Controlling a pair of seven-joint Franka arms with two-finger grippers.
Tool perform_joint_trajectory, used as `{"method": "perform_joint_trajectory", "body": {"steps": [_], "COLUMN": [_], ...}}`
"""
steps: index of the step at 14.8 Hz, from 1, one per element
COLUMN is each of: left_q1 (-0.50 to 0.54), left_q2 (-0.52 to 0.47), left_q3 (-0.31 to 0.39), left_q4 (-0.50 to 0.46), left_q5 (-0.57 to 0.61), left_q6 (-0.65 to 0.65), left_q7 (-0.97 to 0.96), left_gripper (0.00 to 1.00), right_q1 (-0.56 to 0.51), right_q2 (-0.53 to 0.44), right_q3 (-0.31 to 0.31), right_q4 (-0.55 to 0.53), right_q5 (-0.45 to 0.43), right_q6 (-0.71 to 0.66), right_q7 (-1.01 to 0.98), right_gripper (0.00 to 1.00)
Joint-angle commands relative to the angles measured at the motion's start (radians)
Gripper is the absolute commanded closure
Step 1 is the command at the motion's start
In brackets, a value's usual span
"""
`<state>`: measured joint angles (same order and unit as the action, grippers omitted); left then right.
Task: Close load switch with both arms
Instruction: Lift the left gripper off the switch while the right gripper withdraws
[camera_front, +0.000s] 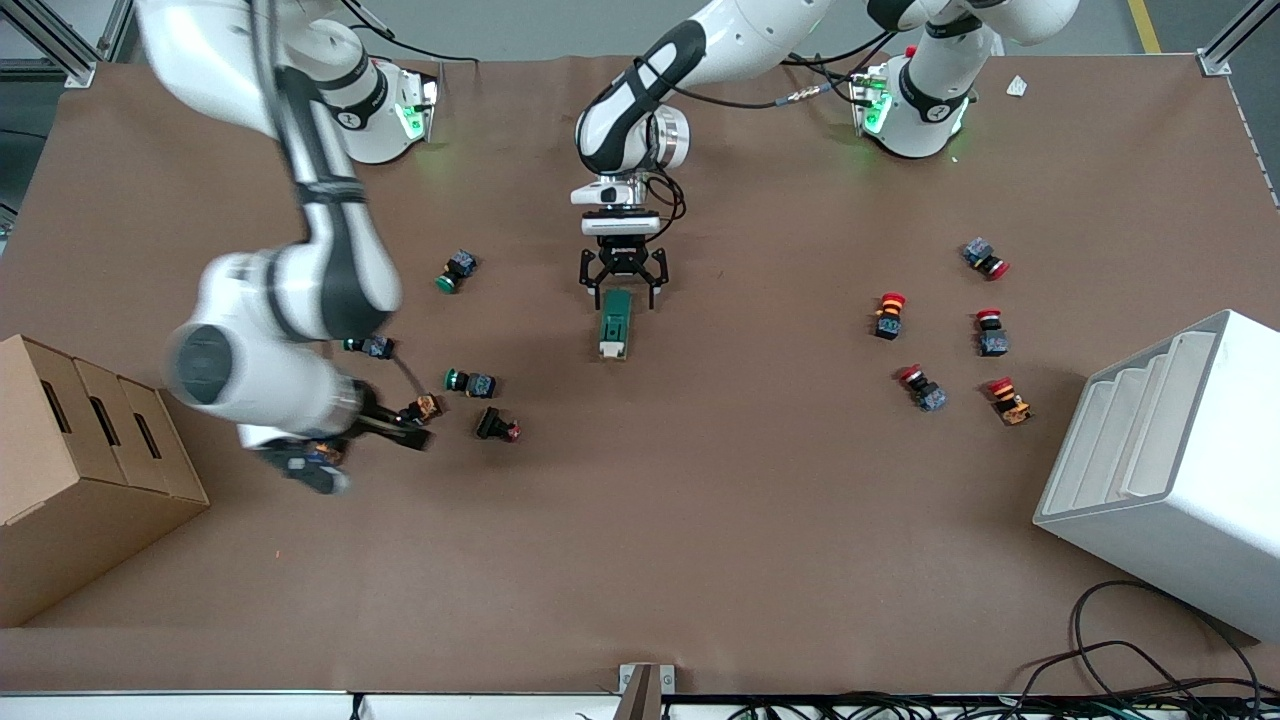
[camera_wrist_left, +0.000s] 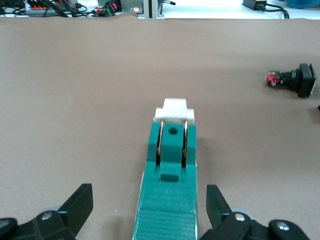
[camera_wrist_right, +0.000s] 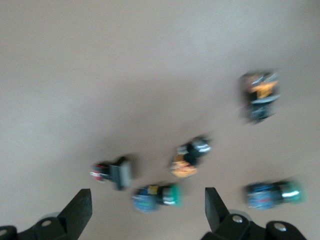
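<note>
The load switch (camera_front: 614, 322) is a dark-green oblong block that lies flat in the middle of the table, with its white lever end (camera_front: 610, 349) pointing toward the front camera. My left gripper (camera_front: 623, 288) is open and sits low over the end farthest from the camera, one finger on each side. In the left wrist view the switch (camera_wrist_left: 170, 200) lies between the fingers (camera_wrist_left: 80, 206) without touching them, and its white lever (camera_wrist_left: 174, 111) is at the end away from the gripper. My right gripper (camera_front: 405, 430) is open and empty over a cluster of push-buttons, and it is blurred.
Green-capped, red-capped and orange push-buttons (camera_front: 470, 382) lie scattered under the right gripper, and they also show in the right wrist view (camera_wrist_right: 155, 196). Several red-capped buttons (camera_front: 889, 315) lie toward the left arm's end. There is a cardboard box (camera_front: 80, 470) at one end and a white rack (camera_front: 1170, 470) at the other.
</note>
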<state>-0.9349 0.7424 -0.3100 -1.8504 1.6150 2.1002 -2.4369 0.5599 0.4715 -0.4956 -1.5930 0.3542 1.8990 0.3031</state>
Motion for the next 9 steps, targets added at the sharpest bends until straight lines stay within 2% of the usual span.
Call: {"method": "perform_joint_trajectory", "body": {"steps": [1,3,5,7,9], "left_q1": [0.016,0.033,0.063,0.106,0.171], "left_q2": [-0.101,-0.161,-0.224,-0.288,-0.352], "left_q3": [-0.006,-0.006,-0.006,-0.006,-0.005], "left_q4": [-0.006,0.022,0.051,0.088,0.115], "left_q5": [-0.155,-0.306,-0.458,-0.626,-0.758], "left_q6": [0.018,0.024,0.024,0.024,0.021], "left_q7": [0.146,0.275,0.43,0.642,0.857], "left_gripper": [0.0,0.0,0.0,0.0,0.0], "right_q1": [0.011,0.017,0.009,0.012,0.018], "right_q2": [-0.077,-0.085,-0.085,-0.085,-0.087], "right_q3": [-0.143,-0.236,-0.291,-0.355,-0.38], "right_q4": [-0.022,0.049,0.158,0.25,0.309], "right_q5": [-0.018,-0.07,-0.136,-0.139,-0.136], "right_q6": [-0.098,-0.212,-0.34,-0.461,-0.559], "right_q7": [-0.308,-0.427,-0.49,-0.493,-0.489], "right_gripper": [0.0,0.0,0.0,0.0,0.0]}}
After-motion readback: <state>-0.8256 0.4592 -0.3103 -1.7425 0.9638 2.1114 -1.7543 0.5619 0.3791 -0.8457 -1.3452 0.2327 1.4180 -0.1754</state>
